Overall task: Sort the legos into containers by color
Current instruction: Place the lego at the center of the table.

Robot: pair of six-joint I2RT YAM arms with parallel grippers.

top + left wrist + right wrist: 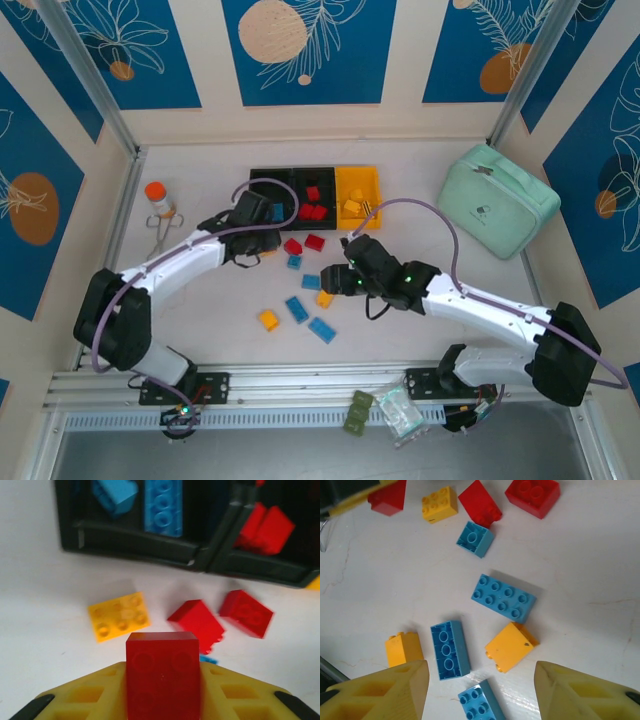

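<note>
With loose legos (120, 616) before the containers (130, 542), left gripper (162, 692) pinches a red lego (162, 662); right gripper (480, 680) is spread.

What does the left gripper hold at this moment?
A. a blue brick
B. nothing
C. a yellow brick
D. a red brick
D: in the left wrist view, a red brick stands clamped between the yellow fingers of the left gripper.

A light green zip bag (497, 200) sits on the right of the white table (215, 330). On the left stands a little bottle (158, 200) with an orange cap, with a thin metal tool (158, 235) just beside it.
</note>
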